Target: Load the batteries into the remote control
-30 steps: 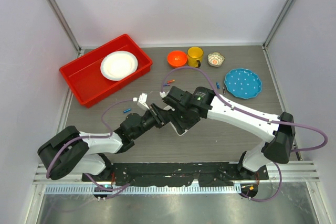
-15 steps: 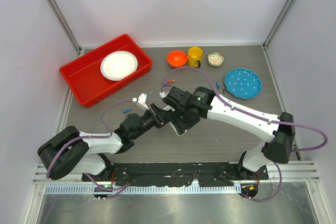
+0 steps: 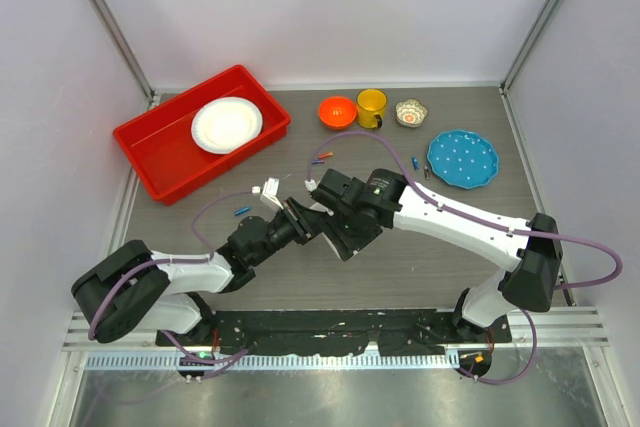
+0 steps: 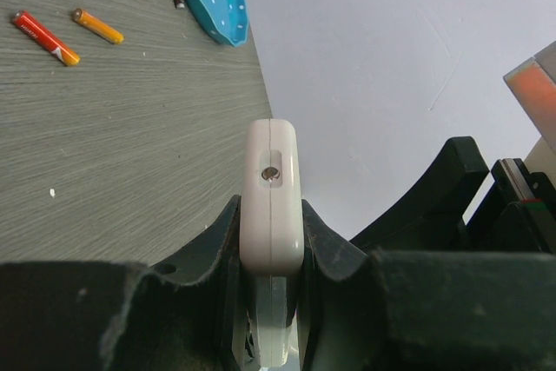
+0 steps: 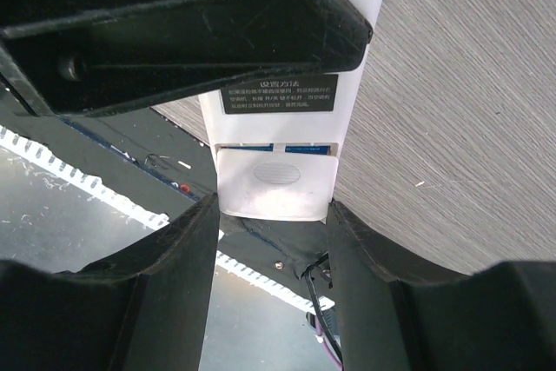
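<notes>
At centre | left hand [image 4: 271, 219] grips remote control [image 4: 271, 162] | right hand [image 5: 274, 215] clamps its end | Chinese-text label [image 5: 280, 95]

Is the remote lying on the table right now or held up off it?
Held up. The left gripper clamps the remote control edge-on, clear of the table behind it.

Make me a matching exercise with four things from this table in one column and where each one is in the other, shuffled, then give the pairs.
1 remote
2 white plate
3 mug
4 blue plate

A in the red tray
B near the right edge of the table
C clamped between the left fingers
D beside the orange bowl

Pairs: 1-C, 2-A, 3-D, 4-B.
</notes>
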Controlling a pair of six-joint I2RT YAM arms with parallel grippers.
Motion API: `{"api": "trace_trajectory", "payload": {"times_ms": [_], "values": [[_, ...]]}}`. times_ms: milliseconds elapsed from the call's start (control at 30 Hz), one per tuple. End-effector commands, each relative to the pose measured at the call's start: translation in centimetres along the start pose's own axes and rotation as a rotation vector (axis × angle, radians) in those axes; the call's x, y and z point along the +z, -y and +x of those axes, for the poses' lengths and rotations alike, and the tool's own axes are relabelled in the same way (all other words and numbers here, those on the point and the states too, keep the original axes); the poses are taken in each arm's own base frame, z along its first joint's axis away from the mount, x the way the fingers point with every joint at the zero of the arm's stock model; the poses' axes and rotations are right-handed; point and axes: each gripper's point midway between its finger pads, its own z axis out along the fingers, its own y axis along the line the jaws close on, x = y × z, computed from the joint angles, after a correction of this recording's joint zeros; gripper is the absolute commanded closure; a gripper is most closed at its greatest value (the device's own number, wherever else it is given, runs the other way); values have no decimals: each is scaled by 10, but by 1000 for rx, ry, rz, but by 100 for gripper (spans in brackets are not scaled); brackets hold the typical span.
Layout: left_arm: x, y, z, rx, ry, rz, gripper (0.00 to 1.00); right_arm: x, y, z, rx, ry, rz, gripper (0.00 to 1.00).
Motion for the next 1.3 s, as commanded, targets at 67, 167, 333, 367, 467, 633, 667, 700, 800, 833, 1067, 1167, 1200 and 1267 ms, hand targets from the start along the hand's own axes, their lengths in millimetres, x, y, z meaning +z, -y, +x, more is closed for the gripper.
{"api": "trace_trajectory", "payload": {"times_ms": [67,167,333,367,467,633,667,700,800,833,1067,1167,1200,1267], "values": [[0,33,-12,-1,36,122,100,-11,-6,-11,4,74,-34,99],[0,35,-11,-4,33,134,100,-9,-7,-11,4,71,-33,99],[-1,38,-10,-7,25,149,100,-7,-5,-12,6,77,-22,99],[-1,40,-10,-6,24,156,100,-7,-4,-12,6,76,-20,99],[-2,47,-8,-8,12,193,100,-7,-2,-14,5,82,-10,99],[-3,58,0,-31,-28,278,100,-10,-1,-18,4,95,-7,99],[-3,61,0,-34,-27,297,100,-10,-1,-18,4,96,-5,99],[-4,62,0,-39,-30,303,100,-11,0,-20,6,99,-5,99],[-3,62,1,-40,-35,313,100,-12,1,-20,7,101,-3,99],[-3,63,2,-40,-36,315,100,-12,2,-20,6,101,-3,99],[-5,66,1,-38,-36,329,100,-10,4,-20,11,97,1,99],[-5,67,1,-38,-34,331,100,-10,5,-19,11,94,6,98],[-5,67,1,-38,-36,334,100,-10,5,-19,9,94,6,95],[-5,67,1,-38,-35,333,100,-9,5,-18,12,93,6,92]]}}
